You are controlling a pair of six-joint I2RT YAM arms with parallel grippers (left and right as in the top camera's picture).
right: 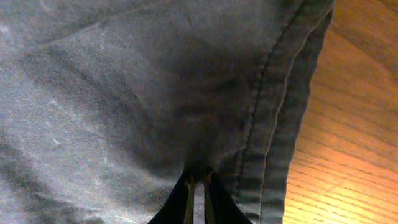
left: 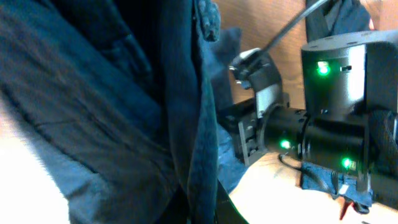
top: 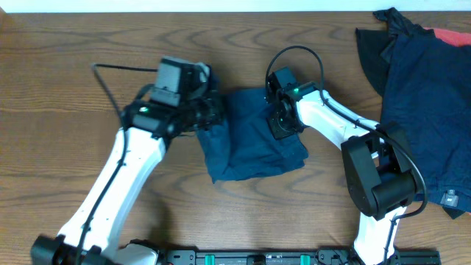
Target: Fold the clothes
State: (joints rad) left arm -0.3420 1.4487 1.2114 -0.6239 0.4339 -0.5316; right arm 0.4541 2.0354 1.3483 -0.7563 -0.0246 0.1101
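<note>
Blue shorts (top: 254, 140) mid desk (top: 73, 44), maybe half folded. Right fingers (right: 185, 200) pinch them by a seam; left fingers (top: 212, 115) are buried in cloth, can't tell. Pile of clothes (top: 419, 96) at right isn't folded yet.

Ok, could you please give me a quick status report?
Right gripper shut on the shorts. Left gripper at their edge, jaws hidden. Other clothes piled aside, nothing blocking.

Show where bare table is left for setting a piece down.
Free: table left of the left arm; front strip between the arms, below the shorts. Crowded: centre, left hand and right hand at the shorts; right end, under the clothes pile.
</note>
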